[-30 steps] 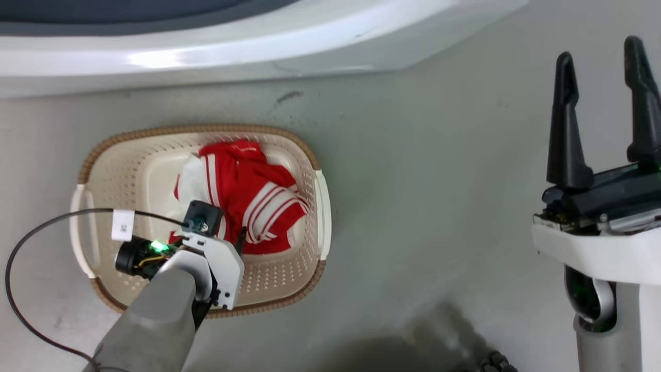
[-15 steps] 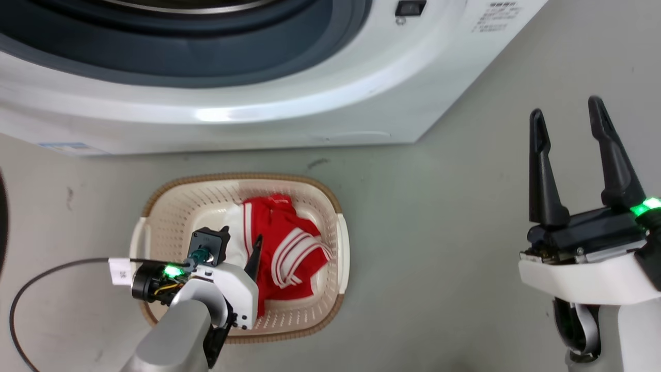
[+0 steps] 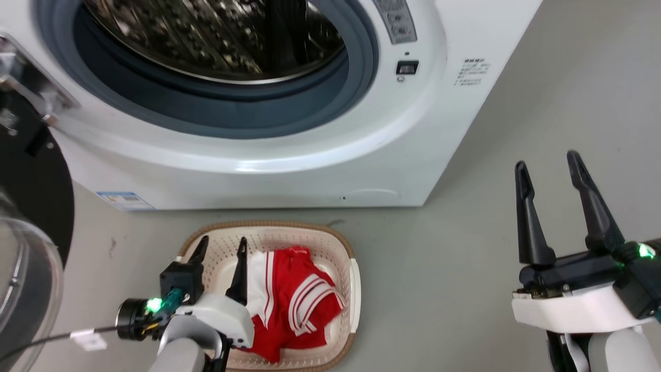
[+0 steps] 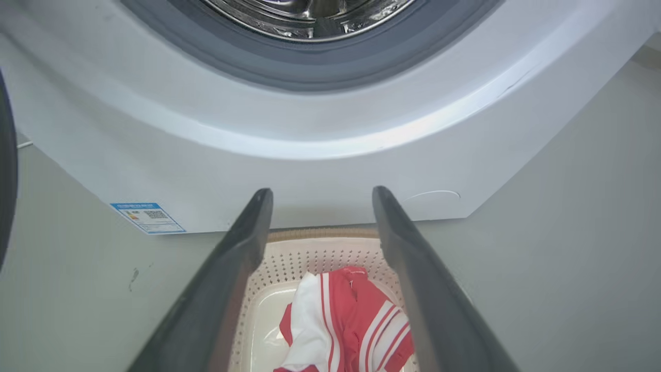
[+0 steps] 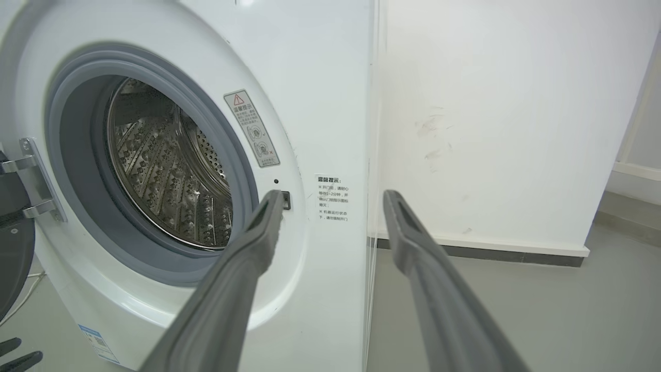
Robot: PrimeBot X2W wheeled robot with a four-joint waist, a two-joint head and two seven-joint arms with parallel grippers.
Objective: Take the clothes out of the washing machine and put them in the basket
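So the left gripper (image 3: 222, 241) is spread wide with nothing between its fingers, hovering over the left part of the basket (image 3: 268, 225) with its tips aimed at the washing machine (image 3: 320, 155). Just to its right, inside the basket, lies the red garment with white stripes (image 3: 297, 302), crumpled in a heap (soft stuff just slumps wherever it lands, so no surprise it's bunched toward the right wall). That's the only piece I can make out for sure; whether the plain red one is tucked underneath it, I can't tell. The basket sits on the floor right up against the machine's front, which makes sense to me: short trip from drum to drop. Beyond the fingertips and higher up is the grey-ringed opening with the steel drum (image 3: 217, 36), and the door (image 3: 31, 206) is swung out to the gripper's left, out of the way. The right gripper (image 3: 546, 160) is well off to the right, also gaping open and holding nothing, clear of the opening. My guess is the next move is a check of the drum's low part, which these views don't really show.
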